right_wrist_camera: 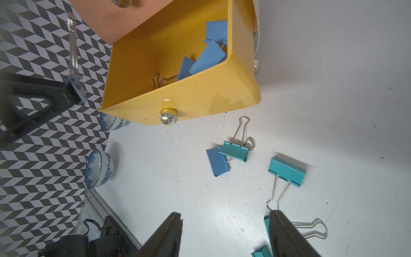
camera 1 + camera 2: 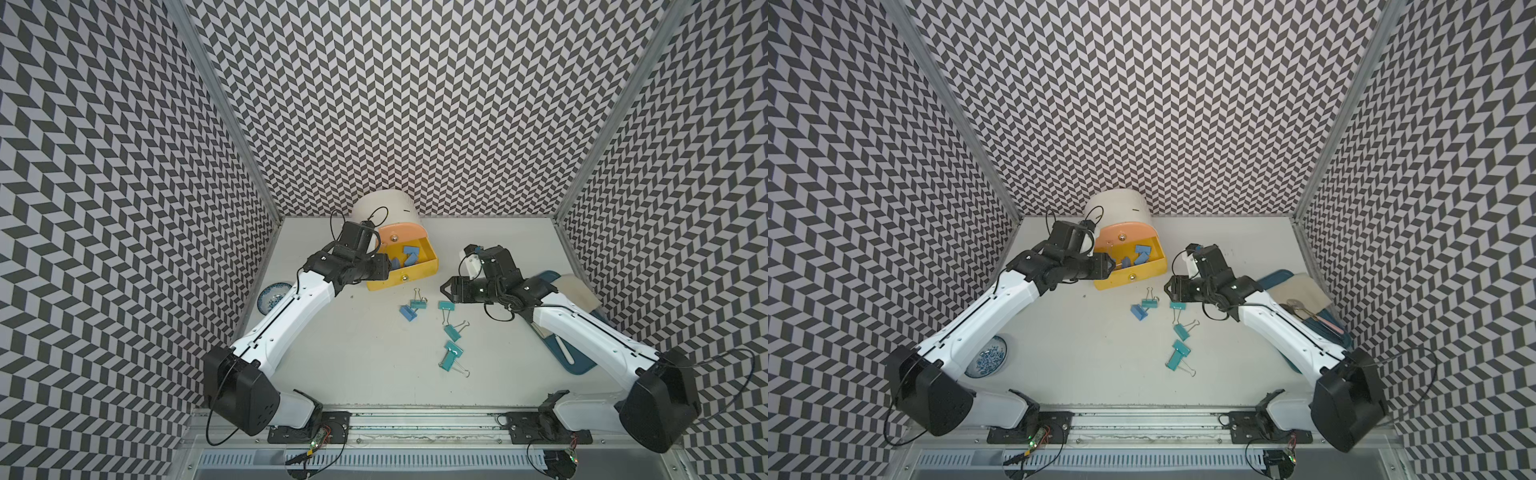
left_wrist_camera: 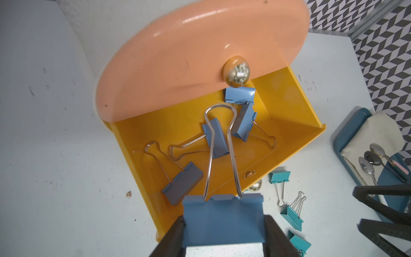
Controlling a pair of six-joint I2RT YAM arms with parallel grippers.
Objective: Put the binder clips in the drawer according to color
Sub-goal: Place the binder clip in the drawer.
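Note:
The drawer cabinet (image 2: 384, 205) is white, with its peach front (image 3: 200, 55) closed and its yellow drawer (image 2: 419, 274) pulled out. Several blue binder clips (image 3: 215, 140) lie inside the yellow drawer. My left gripper (image 3: 224, 224) is shut on a blue binder clip (image 3: 222, 218), held by its body over the drawer's near edge, wire handle pointing inward. On the table lie one blue clip (image 2: 408, 312) and several teal clips (image 2: 451, 331). My right gripper (image 1: 224, 214) hovers open and empty above the table beside a teal clip (image 1: 287, 171).
A blue-patterned bowl (image 2: 987, 357) sits at the table's left edge behind the left arm. A dark blue tray (image 3: 347, 133) with a cloth and spoons (image 3: 369, 164) lies at the right, partly under the right arm. Patterned walls enclose three sides.

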